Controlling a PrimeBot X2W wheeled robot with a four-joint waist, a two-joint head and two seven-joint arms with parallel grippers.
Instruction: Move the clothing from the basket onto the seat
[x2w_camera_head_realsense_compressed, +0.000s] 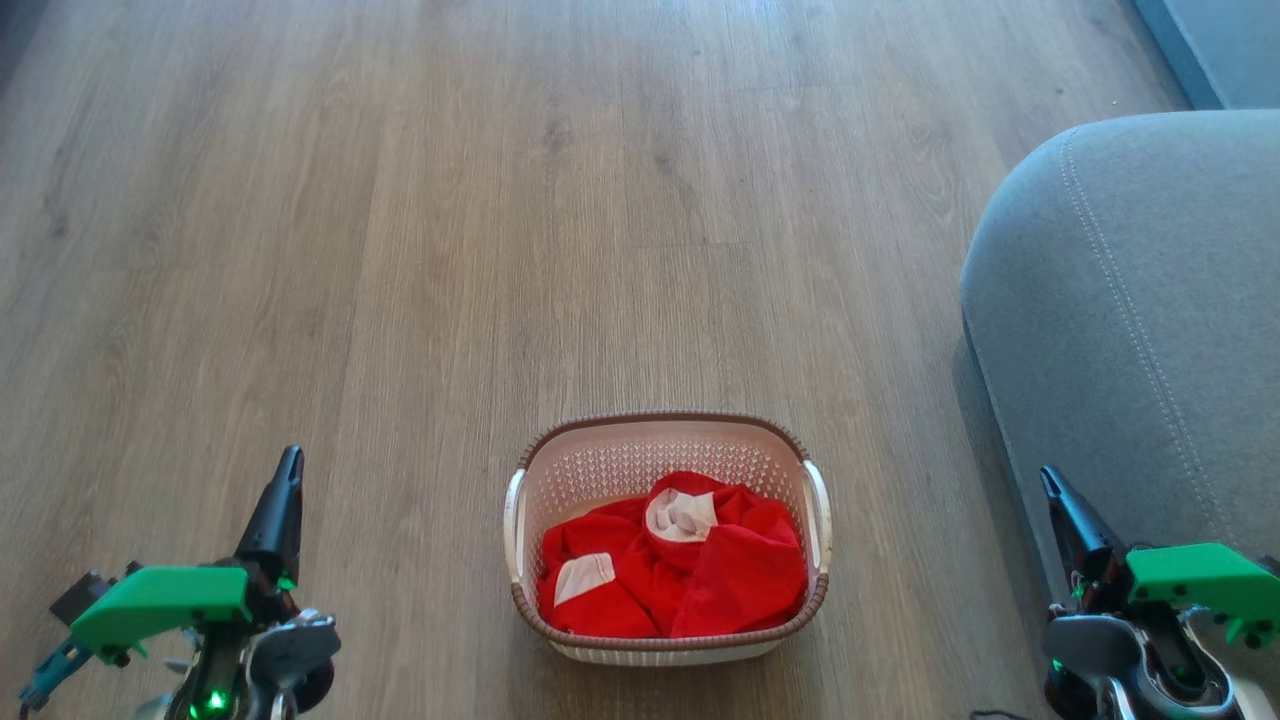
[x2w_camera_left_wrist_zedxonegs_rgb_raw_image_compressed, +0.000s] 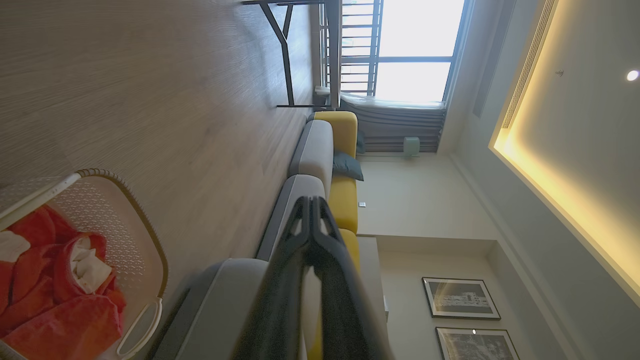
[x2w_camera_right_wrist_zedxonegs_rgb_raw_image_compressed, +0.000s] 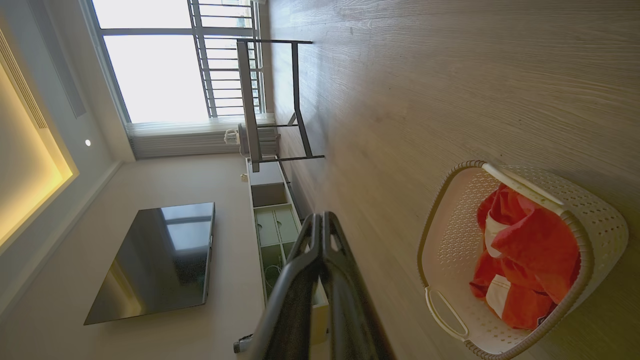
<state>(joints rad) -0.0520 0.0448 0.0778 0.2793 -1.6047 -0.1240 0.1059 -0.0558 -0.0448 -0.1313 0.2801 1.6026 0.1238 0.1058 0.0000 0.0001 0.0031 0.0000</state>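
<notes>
Left gripper (x2w_camera_head_realsense_compressed: 287, 470): we note its two dark fingers pressed together with nothing between them, at the lower left of the head view above the wooden floor (x2w_camera_head_realsense_compressed: 500, 200). The left wrist view shows the same closed pair.

Right gripper (x2w_camera_head_realsense_compressed: 1052, 487): its fingers are likewise together and empty, at the lower right. Its tip shows against the near edge of the seat (x2w_camera_head_realsense_compressed: 1130, 330).

The basket (x2w_camera_head_realsense_compressed: 600, 465) stands upright on the floor between the two grippers and is touched by neither. The clothing (x2w_camera_head_realsense_compressed: 700, 570) lies crumpled inside it, heaped toward the near wall, with two white patches facing up. The far inner wall is bare.

The seat is to the robot's right of the basket, with a strip of floor between them. We see its rounded corner and its pale stitching lines.
</notes>
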